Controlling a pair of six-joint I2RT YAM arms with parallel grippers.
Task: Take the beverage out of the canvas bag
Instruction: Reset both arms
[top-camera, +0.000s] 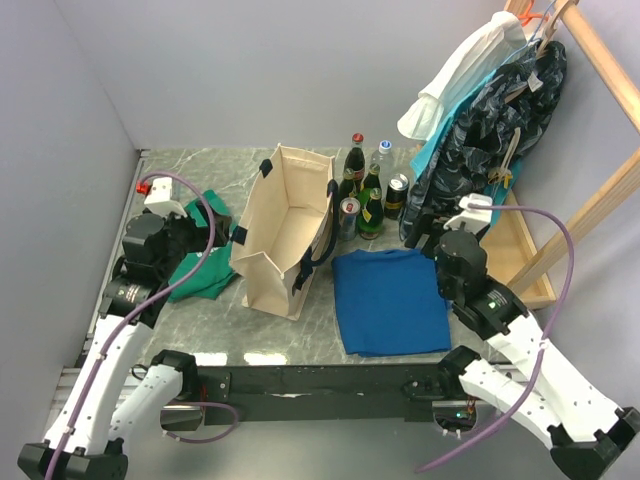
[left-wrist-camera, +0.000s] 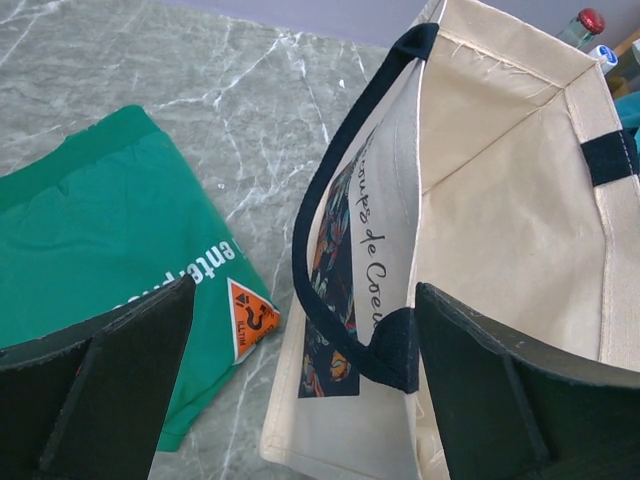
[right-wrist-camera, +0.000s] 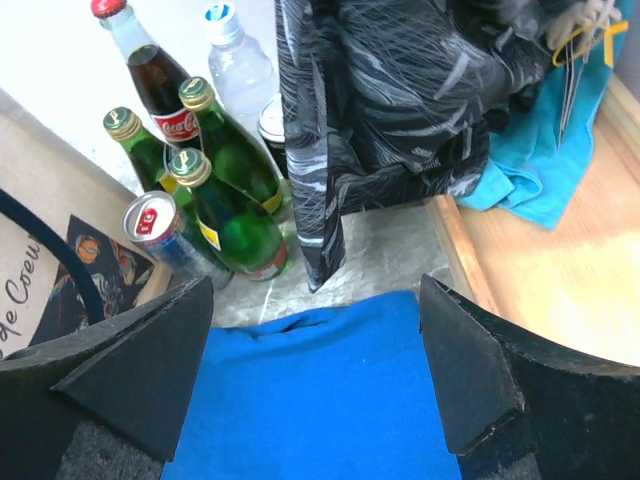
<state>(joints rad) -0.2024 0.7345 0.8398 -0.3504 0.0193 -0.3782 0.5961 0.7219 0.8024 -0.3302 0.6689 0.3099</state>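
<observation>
Top external view: the canvas bag (top-camera: 258, 225) gapes open, only cream lining inside; left fingers (left-wrist-camera: 110, 390) and right fingers (right-wrist-camera: 120, 380) spread apart.

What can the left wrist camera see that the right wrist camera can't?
Only the left wrist view shows the green cloth with white letters and the inside of the canvas bag. Only the right wrist view shows the green bottles, a silver can, the blue cloth and the dark hanging clothes. Both show the bag's printed side, the red-capped bottle and the marble table.
</observation>
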